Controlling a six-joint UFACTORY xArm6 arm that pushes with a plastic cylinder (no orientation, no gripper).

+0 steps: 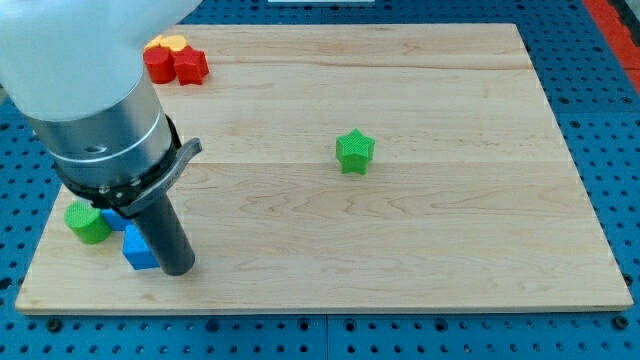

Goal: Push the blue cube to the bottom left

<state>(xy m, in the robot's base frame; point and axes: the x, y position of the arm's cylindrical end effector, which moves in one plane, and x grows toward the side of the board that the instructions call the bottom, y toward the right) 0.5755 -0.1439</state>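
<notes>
The blue cube (138, 250) lies near the bottom left corner of the wooden board (400, 240). My tip (178, 269) rests on the board right against the cube's right side. A second blue block (114, 219) shows partly behind the rod, just above the cube. A green cylinder (88, 222) stands to the left of both.
A green star block (354, 151) sits right of the board's middle. At the top left a red cylinder (159, 63) and a red star block (189, 65) lie together with yellow blocks (168, 43) behind them. The arm's grey body (90, 110) hides the board's left side.
</notes>
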